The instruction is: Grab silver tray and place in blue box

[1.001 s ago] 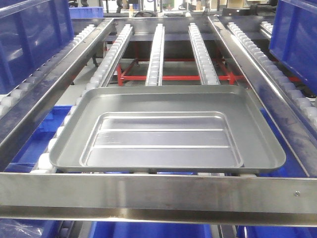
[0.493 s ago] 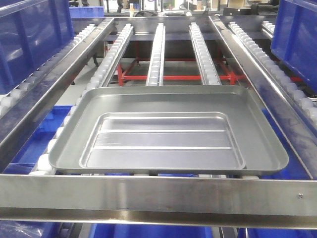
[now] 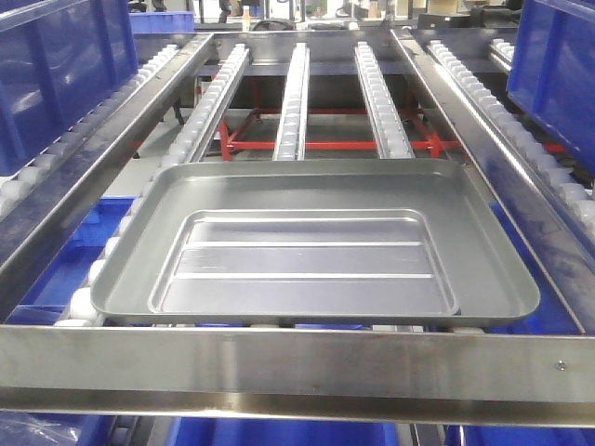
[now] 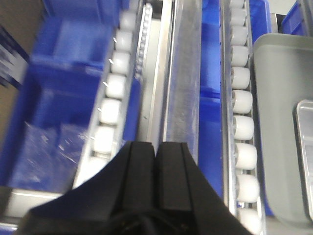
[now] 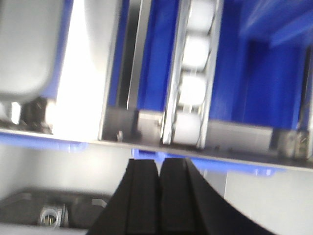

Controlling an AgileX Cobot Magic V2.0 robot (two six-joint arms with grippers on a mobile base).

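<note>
Several long roller tracks [image 3: 293, 93] are carried by a steel rack, which takes up most of the front view and is closed at its near end by a broad steel crossbar [image 3: 297, 367]. The rack is flanked by two deep blue crates, one at the upper left [image 3: 56, 65] and one at the upper right [image 3: 558, 65], and more blue plastic is seen beneath the tracks. Which of these is the box meant by the task cannot be told.

The silver tray [image 3: 316, 246] is laid flat across the tracks at the near end of the rack, its near rim just behind the crossbar. Its recessed centre panel is turned upward, and two lengthwise ridges are seen in it. A red frame [image 3: 325, 144] is visible below the tracks, beyond the tray's far rim.

In the left wrist view, which is partly blurred, a corner of the tray is seen at the right edge, just beside a row of white rollers [image 4: 243, 132]. The left gripper [image 4: 156, 161] is held over the steel rail to the left of that row — apart from the tray, with its black fingers pressed together on nothing.

In the right wrist view a rounded tray corner is seen at the upper left. The right gripper [image 5: 159, 169] is placed well apart from it, below a short row of rollers [image 5: 193, 54] — its fingers likewise pressed together, nothing between them.
</note>
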